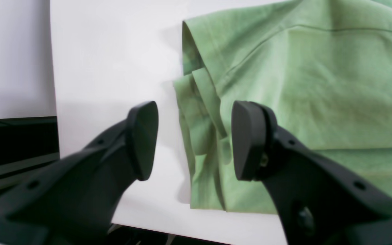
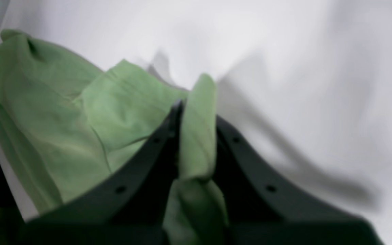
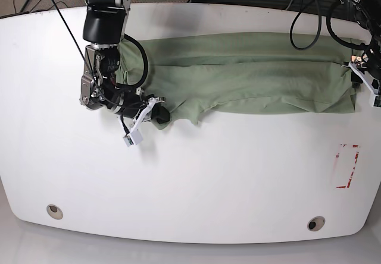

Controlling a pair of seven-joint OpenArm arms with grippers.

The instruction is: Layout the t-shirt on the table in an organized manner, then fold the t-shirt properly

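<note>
- Left gripper [image 1: 194, 141]: matte black, rounded paddle-shaped fingertips, small screw holes lower in the frame.
- Right gripper [image 3: 159, 114]: black, looping black cables, white tag.

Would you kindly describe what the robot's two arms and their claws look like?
Both arms are black, with loose black cables looping alongside. The left claw has two matte black fingers ending in flat, rounded oval pads, with small screw holes along the finger bases. The right claw shares the same black curved fingers, and a white tag hangs near its wrist.

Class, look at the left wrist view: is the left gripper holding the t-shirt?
No. The left gripper is open, its two pads apart above the t-shirt edge, with no cloth clamped between them.
</note>
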